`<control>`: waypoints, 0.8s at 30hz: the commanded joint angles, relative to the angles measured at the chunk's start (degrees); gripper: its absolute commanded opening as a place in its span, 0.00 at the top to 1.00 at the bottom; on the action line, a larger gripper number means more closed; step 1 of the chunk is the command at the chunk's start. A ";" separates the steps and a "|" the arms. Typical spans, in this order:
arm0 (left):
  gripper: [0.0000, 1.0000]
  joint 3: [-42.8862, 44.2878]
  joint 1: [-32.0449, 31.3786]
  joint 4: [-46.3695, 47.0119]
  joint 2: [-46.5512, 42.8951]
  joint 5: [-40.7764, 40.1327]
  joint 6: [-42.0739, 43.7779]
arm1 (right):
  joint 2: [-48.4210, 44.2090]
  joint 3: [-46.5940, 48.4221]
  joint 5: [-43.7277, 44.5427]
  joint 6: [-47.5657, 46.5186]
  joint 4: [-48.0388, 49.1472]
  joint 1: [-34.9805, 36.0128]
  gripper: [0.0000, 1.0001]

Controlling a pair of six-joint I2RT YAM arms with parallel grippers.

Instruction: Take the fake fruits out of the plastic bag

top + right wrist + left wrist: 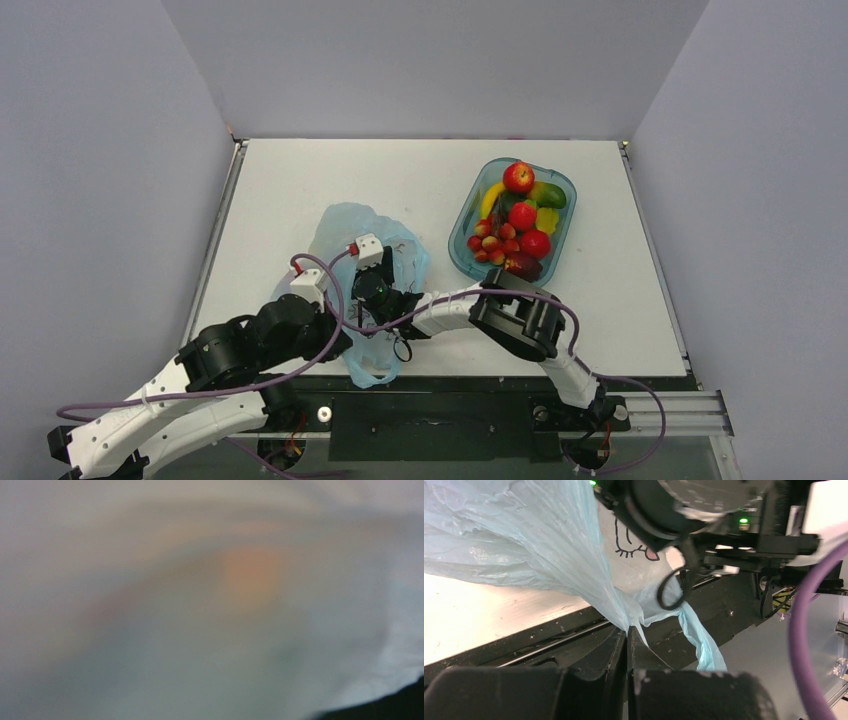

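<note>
The light-blue plastic bag (345, 228) lies crumpled left of the table's middle, with one loop handle hanging over the near edge. My left gripper (628, 631) is shut on a bunched edge of the bag (524, 540) just past that edge. My right wrist (384, 291) pushes into the bag's mouth from the right, and its fingers are hidden inside. The right wrist view is a blur of pale bag film (350, 630) with one orange patch (250, 572), too blurred to name. A red apple with a yellowish patch (518, 177) lies in the tub.
A teal transparent oval tub (461, 247) at the right holds red fruits, small round red-and-yellow ones, a yellow piece (490, 198) and a green-and-orange mango (549, 195). The right arm's elbow (520, 320) sits just before the tub. Purple cables loop round both arms.
</note>
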 commanded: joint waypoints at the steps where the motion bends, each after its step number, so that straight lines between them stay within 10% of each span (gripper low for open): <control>1: 1.00 -0.08 -0.36 2.24 0.50 3.90 -0.02 | 4.32 8.63 6.66 2.79 -0.73 -1.41 0.06; 9: 1.00 -0.76 -0.34 2.15 0.39 4.82 -0.09 | 15.60 23.14 9.45 1.31 -12.16 -2.60 0.07; 17: 1.00 0.17 -0.37 0.85 0.53 4.65 -0.33 | 18.95 27.64 6.17 -3.66 -12.05 -3.74 0.55; 24: 1.00 -1.89 -0.37 0.64 -0.75 3.79 -1.44 | 12.27 20.90 3.58 -8.27 -7.04 -3.82 0.77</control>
